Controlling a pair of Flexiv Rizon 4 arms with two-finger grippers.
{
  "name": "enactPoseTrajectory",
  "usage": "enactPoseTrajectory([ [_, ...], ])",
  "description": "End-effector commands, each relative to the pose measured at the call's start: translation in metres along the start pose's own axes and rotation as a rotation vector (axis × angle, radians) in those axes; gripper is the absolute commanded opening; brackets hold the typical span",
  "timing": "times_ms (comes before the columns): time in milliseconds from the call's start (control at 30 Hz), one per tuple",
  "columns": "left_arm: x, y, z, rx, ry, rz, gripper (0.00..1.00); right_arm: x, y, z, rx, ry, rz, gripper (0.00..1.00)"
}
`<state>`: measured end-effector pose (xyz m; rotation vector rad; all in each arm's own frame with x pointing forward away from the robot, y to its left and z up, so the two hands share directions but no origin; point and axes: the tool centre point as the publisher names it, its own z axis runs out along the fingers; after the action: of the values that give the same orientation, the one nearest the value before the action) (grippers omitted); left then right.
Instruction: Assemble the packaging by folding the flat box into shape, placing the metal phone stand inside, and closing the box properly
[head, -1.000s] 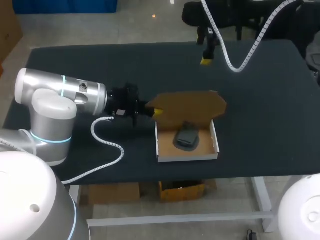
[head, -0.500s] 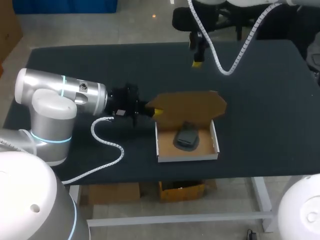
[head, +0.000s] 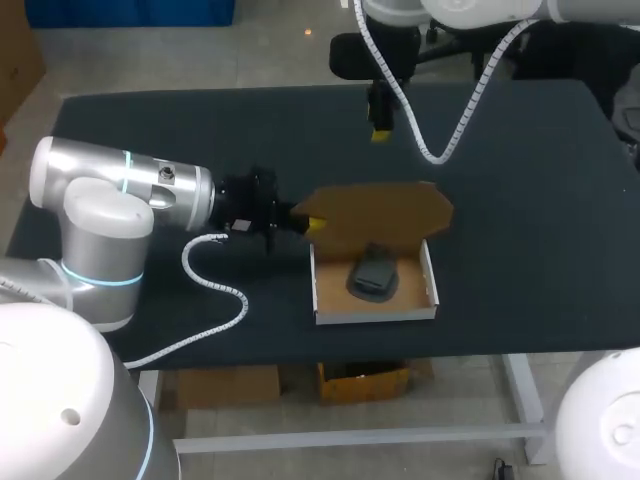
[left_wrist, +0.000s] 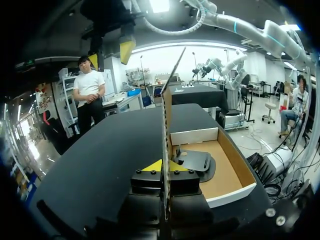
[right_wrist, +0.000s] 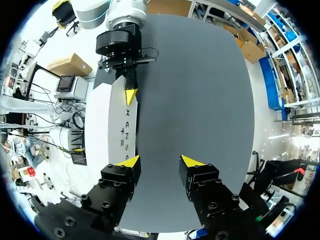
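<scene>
The cardboard box (head: 375, 313) lies open near the table's front edge, white outside and brown inside. The dark metal phone stand (head: 373, 272) rests in its tray. The brown lid (head: 385, 208) stands up along the far side. My left gripper (head: 312, 225) is shut on the lid's left end. In the left wrist view the lid (left_wrist: 165, 125) runs edge-on between the fingers of that gripper (left_wrist: 164, 166), with the stand (left_wrist: 196, 161) beside it. My right gripper (head: 380, 130) hangs over the far part of the table, beyond the box. Its fingers are apart around nothing (right_wrist: 160, 161), and the lid's white outer face (right_wrist: 120, 125) lies ahead of them.
The black table (head: 540, 200) is bare to the right of the box and at the far left. A white coiled cable (head: 215, 290) from my left arm lies on the table left of the box. The box's front wall is close to the table's front edge.
My right gripper has moved left along the far side of the table, and its fingers have drawn closer together. The left arm, the lid and the box have not moved.
</scene>
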<state>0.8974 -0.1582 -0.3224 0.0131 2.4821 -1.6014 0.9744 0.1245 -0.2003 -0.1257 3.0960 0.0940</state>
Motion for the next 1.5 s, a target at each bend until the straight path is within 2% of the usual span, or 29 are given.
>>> enactPoseTrajectory([
  [33,0.000,0.001,0.001,0.003,-0.001,0.001,0.00,0.008,0.004,0.006,0.012,-0.006,-0.001,0.47],
  [567,0.000,0.001,0.001,0.003,-0.001,0.001,0.00,0.035,0.003,0.030,0.015,0.016,-0.010,0.46],
  [1500,0.000,0.001,0.001,0.003,-0.001,0.001,0.00,0.063,0.013,0.030,0.032,-0.008,-0.028,0.49],
])
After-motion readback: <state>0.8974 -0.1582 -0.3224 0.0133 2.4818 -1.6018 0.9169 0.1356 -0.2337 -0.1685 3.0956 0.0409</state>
